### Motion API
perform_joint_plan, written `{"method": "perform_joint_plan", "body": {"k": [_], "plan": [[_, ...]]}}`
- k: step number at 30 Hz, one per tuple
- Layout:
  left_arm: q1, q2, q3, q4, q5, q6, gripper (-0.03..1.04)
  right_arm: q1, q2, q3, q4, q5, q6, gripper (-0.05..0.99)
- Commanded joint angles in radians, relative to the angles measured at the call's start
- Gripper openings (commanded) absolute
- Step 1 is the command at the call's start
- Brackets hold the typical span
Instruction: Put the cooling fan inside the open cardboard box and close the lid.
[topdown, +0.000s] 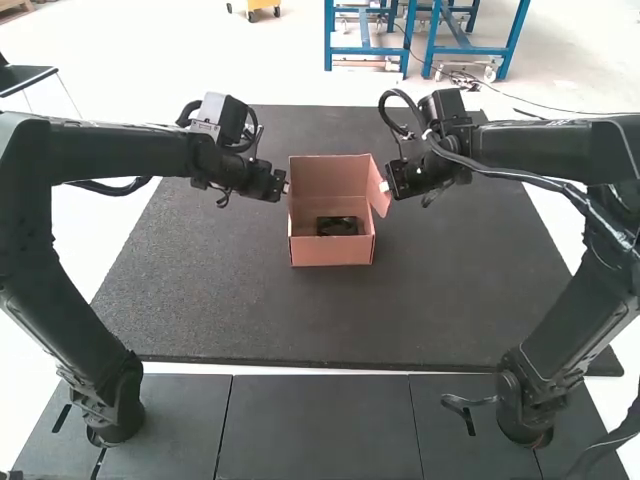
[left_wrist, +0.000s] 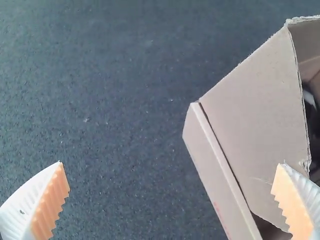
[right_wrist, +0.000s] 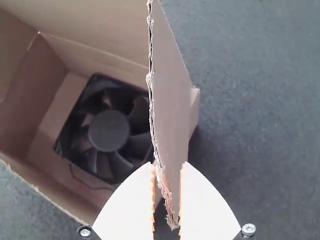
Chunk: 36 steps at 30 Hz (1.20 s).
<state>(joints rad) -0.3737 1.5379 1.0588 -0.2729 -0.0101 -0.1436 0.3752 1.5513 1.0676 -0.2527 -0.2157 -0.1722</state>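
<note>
Cardboard flap (right_wrist: 169, 120) in right claw (right_wrist: 166, 196) partly hides fan (right_wrist: 107, 132).

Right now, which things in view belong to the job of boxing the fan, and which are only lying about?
Belong to the job:
- cardboard box, lid open
- cooling fan, already inside the box
- side flap, pinched by the right jaws
- left jaws, open, beside the box

Only lying about:
- dark mat under the box
</note>
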Motion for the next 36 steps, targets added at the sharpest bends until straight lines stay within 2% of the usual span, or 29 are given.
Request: {"method": "perform_joint_plan", "body": {"k": [1, 10, 13, 27, 36], "plan": [[-0.011, 0.005, 0.041, 0.003, 0.012, 0.002, 0.96, -0.009, -0.011, 0.043, 0.003, -0.034, 0.007, 0.1], [-0.01, 0.002, 0.04, -0.002, 0.012, 0.002, 0.96, -0.001, -0.01, 0.061, 0.0, -0.071, 0.031, 0.03], [-0.011, 0.002, 0.04, -0.002, 0.012, 0.002, 0.96, -0.001, -0.01, 0.069, -0.008, -0.1, 0.053, 0.01], [-0.011, 0.001, 0.04, -0.006, 0.012, 0.004, 0.96, 0.001, 0.007, 0.074, -0.045, -0.168, 0.102, -0.02], [-0.008, -0.01, 0.038, -0.031, 0.012, 0.007, 0.96, 0.007, 0.035, 0.081, -0.074, -0.192, 0.12, -0.02]]}}
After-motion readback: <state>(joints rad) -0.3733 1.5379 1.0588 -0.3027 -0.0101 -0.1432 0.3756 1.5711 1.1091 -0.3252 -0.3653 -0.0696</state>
